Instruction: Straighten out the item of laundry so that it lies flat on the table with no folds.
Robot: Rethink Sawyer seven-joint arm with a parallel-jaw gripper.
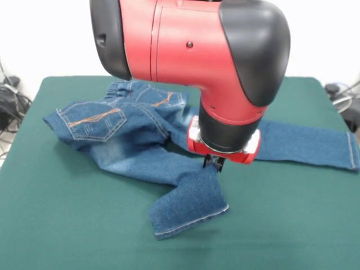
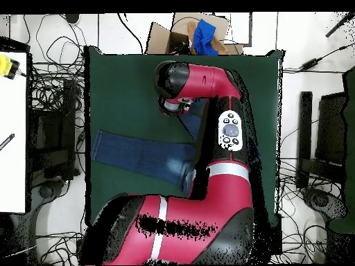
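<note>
Beneath my red wrist ring, my tool [image 1: 214, 163] shows only as two short black tips, and they are pinched together on the denim of the jeans [image 1: 135, 132] where one leg bends. That leg runs from the seat toward the front of the table [image 1: 67, 230], reaches my tool, then turns downward, so its lower part hangs from the pinch as a flap. The hemmed cuff at the flap's end touches or nearly touches the green cloth just below and slightly left of my tool; I cannot tell which.

Seen from the front, the gathered waistband and the two back pockets with orange stitching lie bunched to the left of my tool and a little farther back, with folds in the seat. The other leg stretches flat to the right behind my wrist, its cuff near the table's right edge. The jeans reach from the table's far part into its near part, with bare green around them.

From overhead, my arm [image 2: 208, 173] covers most of the garment. One blue leg [image 2: 139, 154] lies straight out to the picture's left from under the arm, and a little more denim shows beside my wrist.
</note>
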